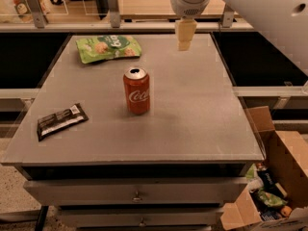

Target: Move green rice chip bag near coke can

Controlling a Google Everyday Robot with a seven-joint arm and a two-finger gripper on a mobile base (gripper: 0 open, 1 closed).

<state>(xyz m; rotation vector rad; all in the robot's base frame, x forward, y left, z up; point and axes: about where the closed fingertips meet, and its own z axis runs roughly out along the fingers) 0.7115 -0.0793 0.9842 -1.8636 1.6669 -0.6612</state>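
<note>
The green rice chip bag (108,47) lies flat at the far left of the grey table (192,114). The red coke can (136,91) stands upright near the table's middle, in front of the bag and apart from it. My gripper (184,44) hangs from the white arm above the far middle of the table, to the right of the bag and beyond the can. It holds nothing.
A black-and-white wrapped bar (61,121) lies at the table's left front. An open cardboard box (276,177) with items stands on the floor at the right. A railing with posts (113,6) runs behind the table. Drawers (137,196) sit below the tabletop.
</note>
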